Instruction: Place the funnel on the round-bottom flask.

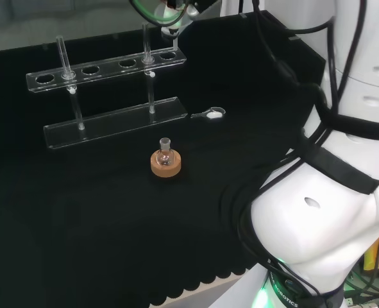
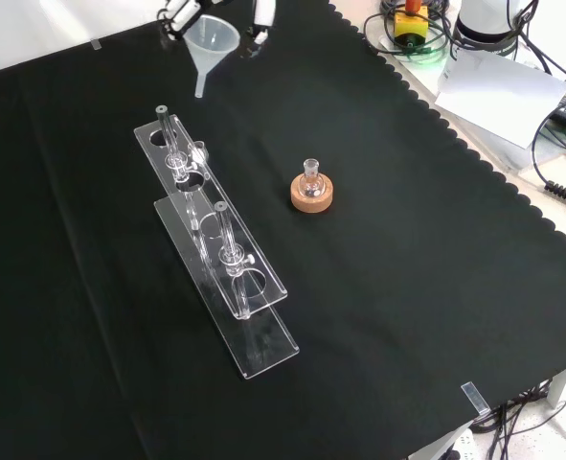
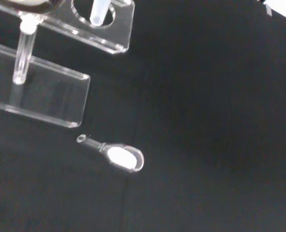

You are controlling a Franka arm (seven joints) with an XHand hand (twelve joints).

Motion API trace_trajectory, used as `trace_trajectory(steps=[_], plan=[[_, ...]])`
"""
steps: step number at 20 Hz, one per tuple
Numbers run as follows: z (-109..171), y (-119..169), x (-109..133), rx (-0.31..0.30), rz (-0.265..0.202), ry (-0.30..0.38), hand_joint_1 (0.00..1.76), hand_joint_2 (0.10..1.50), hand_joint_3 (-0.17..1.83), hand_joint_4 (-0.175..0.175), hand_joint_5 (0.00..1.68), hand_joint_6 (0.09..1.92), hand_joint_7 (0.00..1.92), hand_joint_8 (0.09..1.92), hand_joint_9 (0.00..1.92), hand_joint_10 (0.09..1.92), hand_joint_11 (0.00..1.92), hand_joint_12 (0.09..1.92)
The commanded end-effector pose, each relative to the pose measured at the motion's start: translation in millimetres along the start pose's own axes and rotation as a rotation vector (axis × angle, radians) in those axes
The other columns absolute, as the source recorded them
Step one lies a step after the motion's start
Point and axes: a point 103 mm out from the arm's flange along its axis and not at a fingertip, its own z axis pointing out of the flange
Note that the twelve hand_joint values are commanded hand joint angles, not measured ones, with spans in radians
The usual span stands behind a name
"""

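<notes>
I have the robot hand (image 2: 254,21) high at the top of the front view, its black and white fingers curled about the rim of the clear plastic funnel (image 2: 209,50), a wide cone that narrows to a straight spout pointing down.

Below the robot hand and just nearer the camera in that view stands a clear acrylic test-tube rack (image 2: 215,251), two flat shelves on thin posts, the upper one pierced with round holes. Two slim clear uprights stand in it; I cannot tell whether they are part of the rack or tubes that might hold something.

Well apart from the robot hand, out on the black cloth of the bench (image 2: 407,268), the small round-bottom flask (image 2: 310,179) sits upright in a tan cork ring (image 2: 312,195), its short neck open.

A small clear scoop (image 3: 114,155) with a white bowl lies flat beside the rack's end.
</notes>
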Motion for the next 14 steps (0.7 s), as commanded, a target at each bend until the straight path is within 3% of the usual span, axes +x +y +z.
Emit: trace_trajectory(steps=[1,9,14], plan=[[8.8,-44.9,32.5,0.030,0.008,-0.007,0.80,0.76,0.64,-0.012,0.64,0.65,0.60,0.63,0.95,0.46,0.56,1.33],[33.0,-76.4,68.9,0.072,-0.012,-0.016,0.79,0.76,0.64,-0.012,0.64,0.66,0.61,0.63,0.95,0.46,0.56,1.33],[54.7,-78.7,83.8,0.114,-0.032,-0.022,0.79,0.76,0.65,-0.012,0.64,0.67,0.61,0.63,0.96,0.46,0.57,1.33]])
